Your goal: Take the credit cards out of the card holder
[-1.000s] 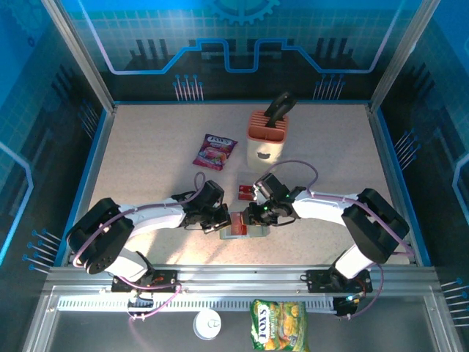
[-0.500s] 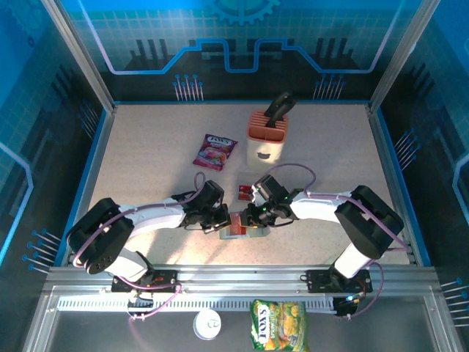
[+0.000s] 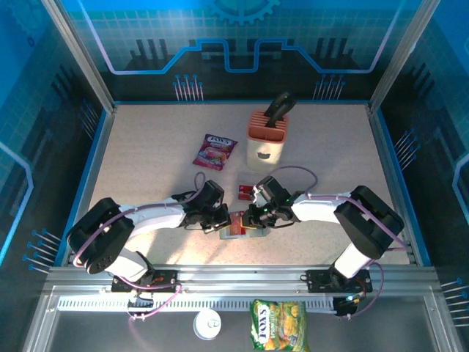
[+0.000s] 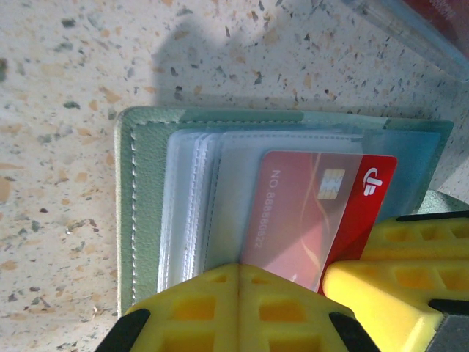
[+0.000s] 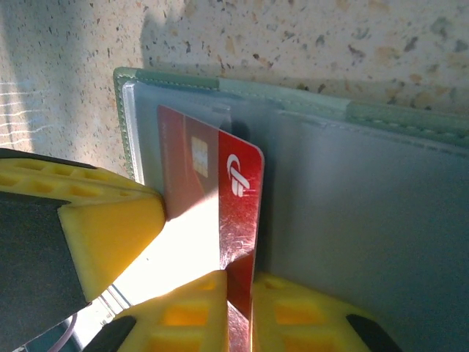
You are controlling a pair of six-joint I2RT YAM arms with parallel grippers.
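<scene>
Pads (image 5: 183, 315) of the right gripper (image 5: 238, 284) are closed on the red card (image 5: 238, 213). In the right wrist view we see the card's edge pinched in the narrow seam between the two yellow fingers. The card is partly out of the card holder (image 5: 366, 220): its chip end sits under a clear sleeve and its end with the white logo is bare. The bare end tilts up off the holder's pale blue-grey panel.

The left gripper (image 4: 238, 282) is fully closed, its two yellow fingers meeting with no gap. Its tips rest on the holder's edge, over the stack of clear sleeves and just beside the gripped card. We cannot tell whether they pinch a sleeve or only press on it. In the left wrist view both fingers of the right gripper sit next to them at the card's bare end.

The holder lies open on the speckled table (image 3: 146, 169), its grey-green stitched border showing around the sleeves. In the top view both grippers meet over it, one from either side.

Just beyond the holder a second red card (image 3: 244, 192) lies flat on the table. Farther beyond the holder stands a peach slotted block (image 3: 265, 139) with a black tool (image 3: 281, 106) stuck in it. A purple snack packet (image 3: 215, 151) lies beyond the holder and to its left. On the near side of the holder, past the arms' rail, lie a green snack packet (image 3: 278, 326) and a white round object (image 3: 209, 323).
</scene>
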